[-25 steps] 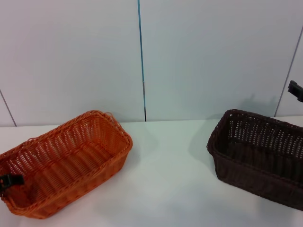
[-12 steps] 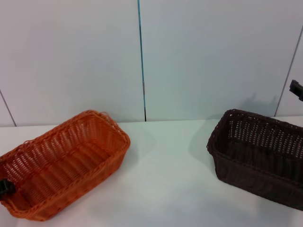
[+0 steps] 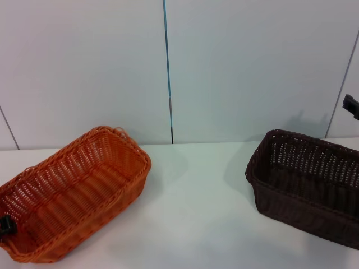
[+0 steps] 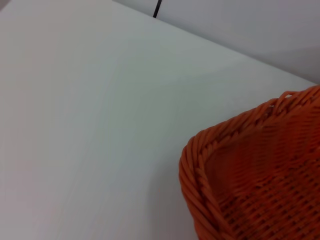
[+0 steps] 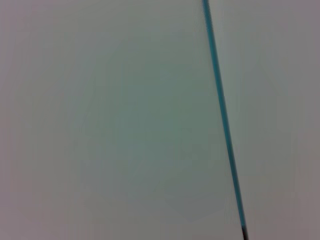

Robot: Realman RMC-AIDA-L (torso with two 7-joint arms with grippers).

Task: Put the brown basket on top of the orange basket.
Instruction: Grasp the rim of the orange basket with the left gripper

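Observation:
The orange basket (image 3: 78,190) stands on the white table at the left, its long side running diagonally. My left gripper (image 3: 5,226) shows as a small black piece at the basket's near left rim, at the picture's edge, and is still closing on that rim. The left wrist view shows a corner of the orange basket (image 4: 260,170) close up. The brown basket (image 3: 308,179) stands on the table at the right, partly cut off by the edge. My right gripper (image 3: 350,105) shows as a black piece at the far right, above and behind the brown basket, apart from it.
The white table (image 3: 196,213) stretches between the two baskets. A pale wall with a thin blue seam (image 3: 167,67) rises right behind the table. The right wrist view shows only that wall and seam (image 5: 222,120).
The orange basket has slid and turned to the left with my left gripper, which has dropped toward the left edge. The brown basket and the right arm have stayed put.

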